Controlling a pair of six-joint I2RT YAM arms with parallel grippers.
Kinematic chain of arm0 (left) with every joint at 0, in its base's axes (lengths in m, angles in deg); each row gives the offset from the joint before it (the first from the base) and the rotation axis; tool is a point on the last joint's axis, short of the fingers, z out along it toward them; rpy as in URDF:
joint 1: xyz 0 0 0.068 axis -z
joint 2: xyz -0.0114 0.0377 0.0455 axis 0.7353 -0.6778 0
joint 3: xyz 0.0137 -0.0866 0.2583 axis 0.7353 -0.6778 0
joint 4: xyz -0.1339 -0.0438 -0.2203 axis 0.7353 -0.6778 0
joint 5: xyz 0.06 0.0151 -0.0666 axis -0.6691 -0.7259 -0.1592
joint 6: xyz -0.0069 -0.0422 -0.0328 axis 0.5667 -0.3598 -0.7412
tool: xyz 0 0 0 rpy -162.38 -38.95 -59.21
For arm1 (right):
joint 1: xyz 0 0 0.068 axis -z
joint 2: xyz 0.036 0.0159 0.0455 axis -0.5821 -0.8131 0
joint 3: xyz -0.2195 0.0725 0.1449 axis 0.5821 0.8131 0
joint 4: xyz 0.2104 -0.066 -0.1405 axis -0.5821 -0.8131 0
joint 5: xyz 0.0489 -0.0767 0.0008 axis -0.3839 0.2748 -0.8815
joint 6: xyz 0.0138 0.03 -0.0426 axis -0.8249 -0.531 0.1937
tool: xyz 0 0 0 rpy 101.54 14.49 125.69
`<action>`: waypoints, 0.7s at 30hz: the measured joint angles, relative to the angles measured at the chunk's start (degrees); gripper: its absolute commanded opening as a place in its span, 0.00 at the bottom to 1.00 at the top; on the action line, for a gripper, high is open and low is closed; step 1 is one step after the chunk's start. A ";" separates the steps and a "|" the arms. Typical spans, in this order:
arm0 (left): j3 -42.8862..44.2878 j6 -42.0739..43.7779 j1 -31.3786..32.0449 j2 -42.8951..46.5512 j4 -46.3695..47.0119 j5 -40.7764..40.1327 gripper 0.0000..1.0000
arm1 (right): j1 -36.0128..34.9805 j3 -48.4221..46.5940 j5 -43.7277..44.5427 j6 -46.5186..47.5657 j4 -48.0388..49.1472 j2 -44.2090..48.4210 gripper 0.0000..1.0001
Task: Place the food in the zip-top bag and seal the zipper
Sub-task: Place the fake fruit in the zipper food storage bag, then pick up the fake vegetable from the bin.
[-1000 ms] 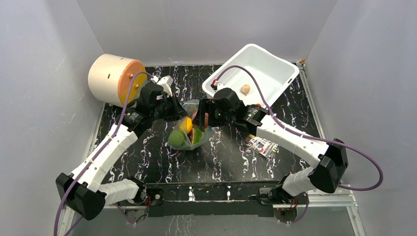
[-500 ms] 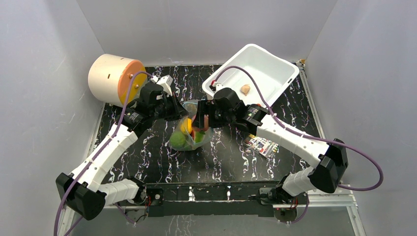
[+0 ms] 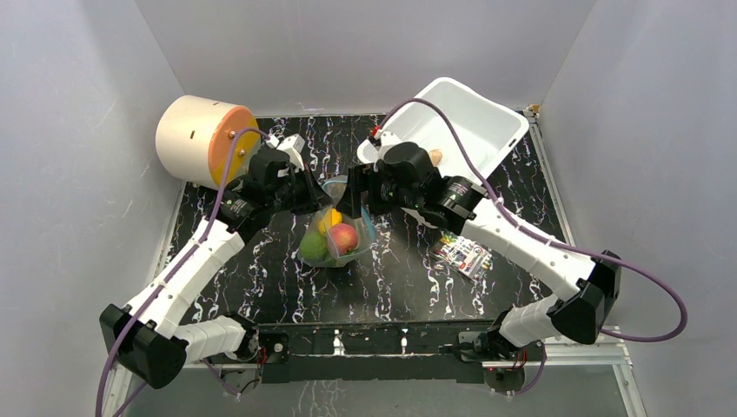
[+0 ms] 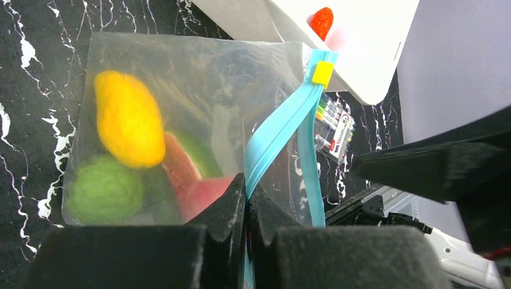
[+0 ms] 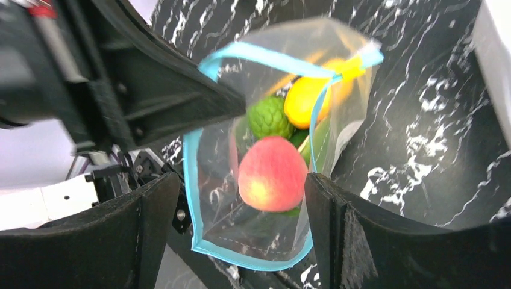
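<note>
Clear crinkly zip-top bag (image 3: 335,230) sits mid-way across the black marbled surface (image 3: 408,269). Left claw (image 4: 246,205) is clamped shut on the blue-teal zipper strip (image 4: 283,129), holding the mouth up. Inside are a yellow fruit (image 4: 128,120), a bumpy green fruit (image 4: 105,189), a red-and-green slice (image 4: 193,180) and, uppermost, a pink-red peach (image 5: 272,173). Right claw (image 5: 238,180) hangs over the mouth, spread wide, holding nothing. White plastic bin (image 3: 487,122) behind holds a tan piece (image 3: 434,157) and a small red piece (image 4: 321,21), likely food left to load. Zipper is unsealed. Past halfway, I judge.

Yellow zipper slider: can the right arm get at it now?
Probably yes. The right gripper is open and empty right above the bag, and the slider sits uncovered, away from where the left gripper pinches.
</note>
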 measured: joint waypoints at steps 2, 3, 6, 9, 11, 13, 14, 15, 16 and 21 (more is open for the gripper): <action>-0.28 0.00 0.00 0.00 -0.04 -0.24 0.00 | 0.00 -2.08 1.29 1.95 -0.13 0.02 0.72; -0.35 0.07 0.00 -0.07 -0.04 -0.42 0.00 | 0.00 -3.52 2.54 3.32 -0.72 0.00 0.72; -0.35 0.59 0.00 -0.09 -0.07 -1.11 0.00 | 0.26 -6.40 6.25 6.64 -1.42 -0.11 0.69; -0.35 1.53 0.00 -0.09 -0.46 -1.95 0.00 | 2.12 -8.68 9.53 10.10 -2.10 -0.37 0.66; -0.35 1.88 0.00 -0.07 -0.68 -2.01 0.00 | 4.44 -9.22 11.28 12.41 -2.25 -0.57 0.64; -0.35 2.14 0.00 -0.02 -1.01 -1.97 0.00 | 8.17 -9.33 13.49 14.93 -2.32 -1.07 0.61; -0.35 2.23 0.00 0.04 -1.14 -1.95 0.00 | 10.14 -9.33 14.40 15.93 -2.32 -1.62 0.61; -0.37 2.27 0.00 0.13 -1.16 -1.92 0.00 | 11.74 -9.33 15.23 16.81 -2.27 -2.21 0.60; -0.48 2.29 0.00 0.28 -1.05 -1.86 0.00 | 13.55 -9.33 16.02 17.57 -2.21 -3.04 0.59; -1.29 2.43 0.00 1.53 -0.83 -0.87 0.00 | 21.64 -9.18 18.38 20.48 -0.37 -9.11 0.61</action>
